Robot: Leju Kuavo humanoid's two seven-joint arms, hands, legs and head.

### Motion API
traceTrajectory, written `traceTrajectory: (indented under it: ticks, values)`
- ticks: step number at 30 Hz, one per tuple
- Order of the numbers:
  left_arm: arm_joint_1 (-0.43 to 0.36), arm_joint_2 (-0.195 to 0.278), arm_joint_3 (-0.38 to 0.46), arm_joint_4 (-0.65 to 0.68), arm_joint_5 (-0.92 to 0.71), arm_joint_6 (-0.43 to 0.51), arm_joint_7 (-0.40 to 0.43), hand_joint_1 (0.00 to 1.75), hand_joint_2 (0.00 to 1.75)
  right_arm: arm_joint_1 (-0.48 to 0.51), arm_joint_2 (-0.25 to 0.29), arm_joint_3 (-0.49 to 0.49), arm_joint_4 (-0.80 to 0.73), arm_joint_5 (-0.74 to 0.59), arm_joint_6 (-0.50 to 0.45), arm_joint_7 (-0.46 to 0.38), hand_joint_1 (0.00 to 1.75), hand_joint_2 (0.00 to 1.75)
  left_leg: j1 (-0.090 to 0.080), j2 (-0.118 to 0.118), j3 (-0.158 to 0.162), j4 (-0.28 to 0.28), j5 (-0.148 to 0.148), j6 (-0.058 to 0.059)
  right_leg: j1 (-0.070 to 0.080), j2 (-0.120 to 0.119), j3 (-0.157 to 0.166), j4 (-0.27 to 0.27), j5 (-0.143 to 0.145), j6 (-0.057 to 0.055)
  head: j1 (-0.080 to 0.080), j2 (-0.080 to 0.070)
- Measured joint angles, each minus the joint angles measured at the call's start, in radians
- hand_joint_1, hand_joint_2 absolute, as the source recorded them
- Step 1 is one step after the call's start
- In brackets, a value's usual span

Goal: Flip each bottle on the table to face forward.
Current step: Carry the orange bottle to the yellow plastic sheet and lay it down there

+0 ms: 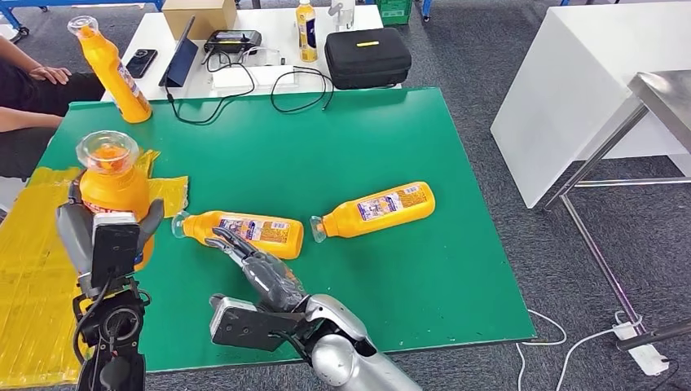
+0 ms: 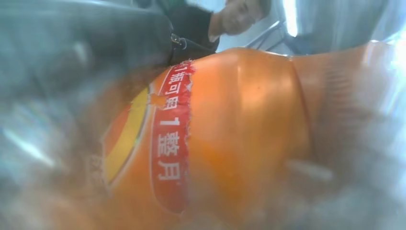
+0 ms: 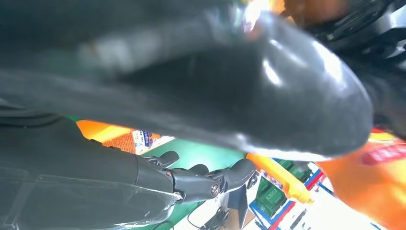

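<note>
Green table (image 1: 342, 147) across the middle, with a white table (image 1: 269, 32) behind it carrying a black case (image 1: 367, 57), a cardboard box (image 1: 200, 16), a phone (image 1: 141, 62) and cables; yellow sheet (image 1: 33, 269) over the left edge of the green top. Four orange bottles on the green side: one lying near the centre (image 1: 376, 208), cap toward the left; one lying just left of it (image 1: 238, 231), cap also to the left; one standing upright at the far left corner (image 1: 114, 72); one upright in the left hand (image 1: 107, 236), above the yellow sheet. Left hand grasping this held bottle (image 1: 112, 183) around its body, fingers on both sides; orange body and red label band very close in the left wrist view (image 2: 230, 134). Right hand (image 1: 259, 269) released, fingers stretched out and apart, tips over or near the side of the second lying bottle in the picture; cannot tell if there is real contact. A person's arm (image 1: 37, 77) at the far left edge.
</note>
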Motion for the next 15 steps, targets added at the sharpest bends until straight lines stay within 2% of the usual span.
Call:
traceTrajectory:
  ticks: [4, 7, 9, 12, 15]
  values:
    - [-0.03, 0.081, 0.0, 0.107, -0.243, 0.124, 0.056, 1.75, 1.75, 0.0, -0.008, 0.0, 0.0, -0.026, 0.003, -0.016, 0.0, 0.0, 0.0, 0.001, 0.0, 0.0, 0.0, 0.0, 0.0, 0.0, 0.0, 0.0, 0.0, 0.0, 0.0, 0.0]
    - [-0.042, 0.14, 0.002, 0.186, -0.33, 0.162, 0.084, 1.75, 1.75, 0.0, -0.015, 0.0, 0.0, -0.038, 0.003, -0.02, 0.0, 0.0, 0.001, 0.0, 0.0, 0.0, 0.0, 0.0, 0.0, 0.0, 0.0, 0.0, 0.0, 0.0, 0.0, 0.0]
    - [-0.045, 0.172, 0.007, 0.225, -0.458, 0.17, 0.137, 1.75, 1.75, -0.001, -0.021, 0.0, 0.0, -0.051, 0.004, -0.024, 0.0, 0.0, 0.001, 0.0, 0.0, 0.0, 0.0, 0.0, 0.0, 0.0, 0.0, 0.001, 0.0, 0.0, 0.0, 0.0]
    - [-0.035, 0.241, 0.009, 0.277, -0.652, 0.172, 0.271, 1.75, 1.75, -0.003, -0.038, 0.001, -0.001, -0.083, 0.006, -0.031, 0.0, 0.0, 0.001, 0.001, 0.0, 0.0, 0.0, 0.0, 0.0, 0.001, 0.0, 0.001, 0.0, 0.0, 0.0, 0.0]
    - [-0.02, 0.356, -0.07, 0.348, -0.692, 0.173, 0.497, 1.75, 1.75, -0.004, -0.062, 0.002, -0.006, -0.113, 0.01, -0.038, 0.0, 0.0, 0.001, 0.002, 0.0, 0.0, 0.0, 0.0, 0.0, 0.002, -0.001, 0.001, 0.0, 0.0, 0.0, 0.0]
